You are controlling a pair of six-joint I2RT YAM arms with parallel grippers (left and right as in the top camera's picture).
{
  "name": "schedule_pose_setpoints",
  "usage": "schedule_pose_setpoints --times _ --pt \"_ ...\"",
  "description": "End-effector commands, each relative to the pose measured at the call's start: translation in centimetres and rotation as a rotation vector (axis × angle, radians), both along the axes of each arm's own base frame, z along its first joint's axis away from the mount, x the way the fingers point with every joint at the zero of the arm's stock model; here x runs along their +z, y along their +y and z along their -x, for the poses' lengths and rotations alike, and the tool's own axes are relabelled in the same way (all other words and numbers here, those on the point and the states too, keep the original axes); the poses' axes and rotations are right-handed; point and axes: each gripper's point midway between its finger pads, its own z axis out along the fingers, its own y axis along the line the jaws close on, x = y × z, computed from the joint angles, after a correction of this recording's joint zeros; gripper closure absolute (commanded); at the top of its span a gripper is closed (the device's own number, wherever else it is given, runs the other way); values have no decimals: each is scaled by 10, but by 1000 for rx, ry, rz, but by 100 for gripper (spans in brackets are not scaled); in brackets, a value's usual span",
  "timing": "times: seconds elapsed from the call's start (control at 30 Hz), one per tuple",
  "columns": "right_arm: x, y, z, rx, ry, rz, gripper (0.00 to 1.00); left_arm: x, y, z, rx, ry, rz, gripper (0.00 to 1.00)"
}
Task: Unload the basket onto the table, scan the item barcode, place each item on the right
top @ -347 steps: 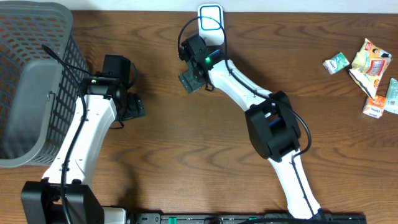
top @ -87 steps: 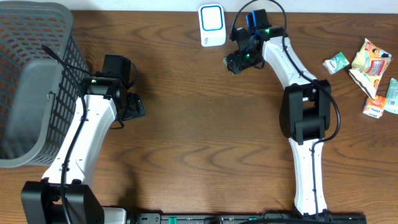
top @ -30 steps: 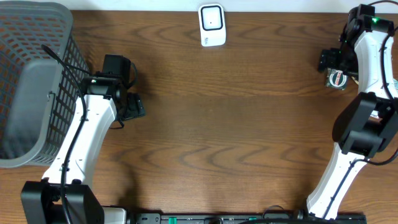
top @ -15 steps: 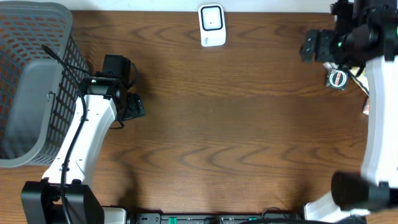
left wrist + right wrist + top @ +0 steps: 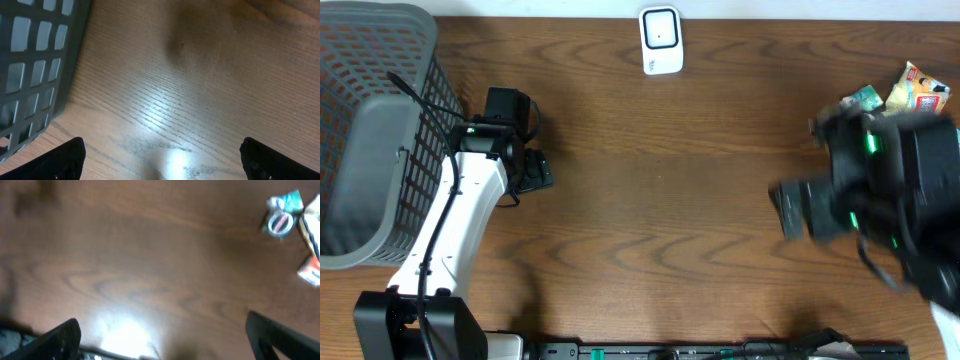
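Overhead, the scanner (image 5: 660, 40) is standing at the far edge of the surface (image 5: 650, 200), facing the arms, likely so barcodes can be shown to it. The packets (image 5: 918, 88) are lying far right, untouched; the right gripper (image 5: 795, 210) is showing blurred nearby. Left wrist: the left gripper (image 5: 162, 162) is hanging beside the basket (image 5: 35, 60), jaws released. Right wrist: jaws released, holding nothing, packets ahead.

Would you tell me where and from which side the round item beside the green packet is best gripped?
Probably from straight above, pinching across its outer rim: the round item seems to lie flat, face up, though the view is blurred. Set the fingers on the sides away from the green packet, which lies right beside it.
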Motion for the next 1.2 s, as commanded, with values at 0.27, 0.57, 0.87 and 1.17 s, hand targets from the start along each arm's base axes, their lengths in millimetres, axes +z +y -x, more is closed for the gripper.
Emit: schedule_pose_setpoints --times 0.27,0.57,0.87,1.17 --pt "3 -25 79 -7 -83 -54 1 -1 3 2 17 4 -7 2" --pt "7 -27 87 -6 -114 -66 1 -1 3 2 17 4 -7 2" --pt "7 -27 87 -5 -113 -65 1 -1 3 2 17 4 -7 2" --pt "9 -38 88 -90 -136 -67 1 -1 3 2 18 4 -6 2"
